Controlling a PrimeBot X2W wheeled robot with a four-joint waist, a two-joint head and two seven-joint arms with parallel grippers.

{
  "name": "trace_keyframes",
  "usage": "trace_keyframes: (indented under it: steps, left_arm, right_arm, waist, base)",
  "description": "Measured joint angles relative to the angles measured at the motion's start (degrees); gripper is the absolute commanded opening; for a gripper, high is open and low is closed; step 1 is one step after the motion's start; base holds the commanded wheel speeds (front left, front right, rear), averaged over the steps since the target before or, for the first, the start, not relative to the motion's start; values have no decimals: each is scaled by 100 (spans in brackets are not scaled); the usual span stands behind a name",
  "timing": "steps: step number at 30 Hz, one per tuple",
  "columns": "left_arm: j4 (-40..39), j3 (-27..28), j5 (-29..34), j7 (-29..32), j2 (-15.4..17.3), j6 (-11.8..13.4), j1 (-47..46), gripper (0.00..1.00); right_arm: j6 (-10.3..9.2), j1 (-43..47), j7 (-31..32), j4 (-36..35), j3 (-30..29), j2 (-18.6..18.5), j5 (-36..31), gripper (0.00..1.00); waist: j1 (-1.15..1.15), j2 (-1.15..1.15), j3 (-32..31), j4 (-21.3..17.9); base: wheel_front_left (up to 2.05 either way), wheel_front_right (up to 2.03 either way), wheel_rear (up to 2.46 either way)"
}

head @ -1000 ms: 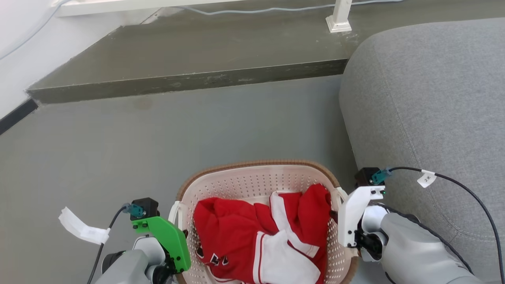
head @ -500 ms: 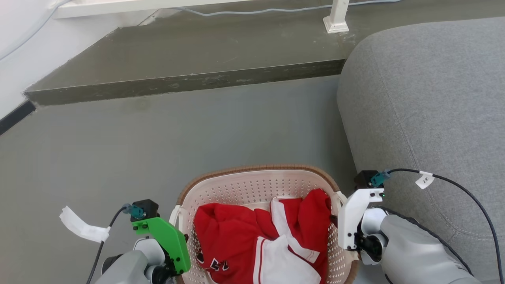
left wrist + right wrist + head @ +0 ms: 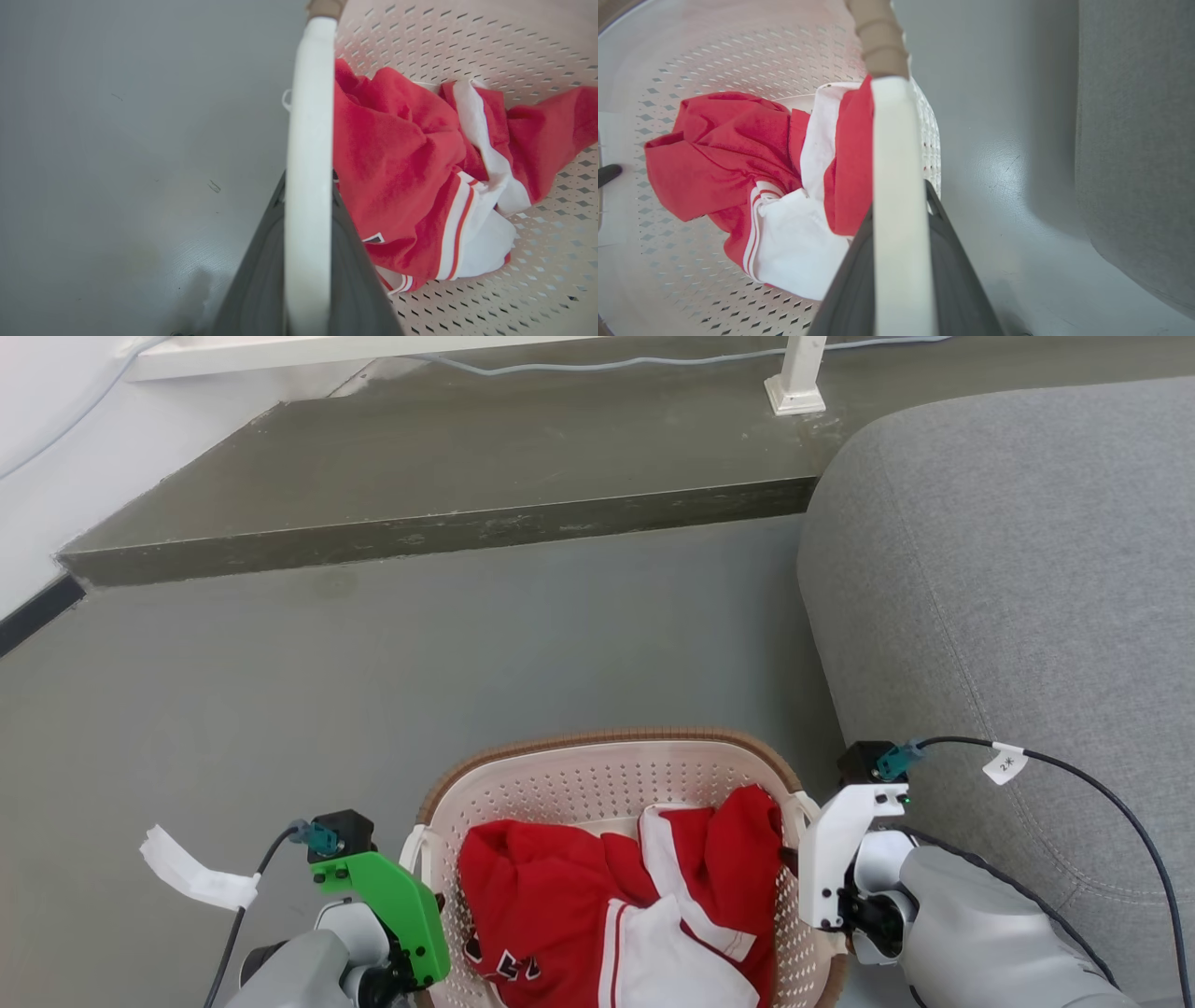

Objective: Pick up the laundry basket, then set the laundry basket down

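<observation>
- The left gripper (image 3: 308,184) is clamped on the white side handle (image 3: 309,107) at its end of the basket, with a dark finger (image 3: 261,270) pressed against each face of the bar.
- The right gripper (image 3: 901,196) grips the opposite white handle (image 3: 896,140) the same way, its fingers closed tight against it.
- Held between them is the small cream-white perforated plastic laundry basket (image 3: 597,779) with a brown woven-look rim. It sits at the bottom middle of the head view, and I cannot tell whether its base touches the ground.
- A crumpled red garment with white panels and stripes (image 3: 560,887) lies inside the laundry basket.
- A smooth grey floor (image 3: 373,672) spreads under and beyond it.
- A grey fabric sofa (image 3: 1008,569) stands near the basket's right side, with a strip of floor between them.
- Farther off, a raised dark concrete step (image 3: 448,532) runs across, with a white post foot (image 3: 796,387) standing on top.
</observation>
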Motion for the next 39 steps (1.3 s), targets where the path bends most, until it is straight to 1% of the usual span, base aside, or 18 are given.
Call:
trace_keyframes:
  steps: [10, 18, 26, 39]
  left_arm:
    - [16, -22, -49, 9, 0, 0, -7, 0]
    - [-25, -24, -51, -92, 14, 0, -161, 0]
    - [-137, -14, -47, -400, 90, 0, -431, 0]
    - [-294, 31, -38, -872, 216, 0, -890, 0]
  right_arm:
    - [-1, 0, 3, -12, 67, -12, 79, 0]
    - [-1, -103, -88, -104, 87, -32, 83, 0]
    - [-1, -365, -366, -218, 73, -93, 127, 0]
    - [-1, -869, -914, -356, 56, -125, 121, 0]
  waist:
    - [0, 0, 33, 4]
    - [0, 0, 272, -8]
    - [0, 0, 728, 11]
    - [0, 0, 1637, 27]
  base:
    - [0, 0, 0]
    - [0, 0, 0]
    - [0, 0, 0]
    - [0, 0, 0]
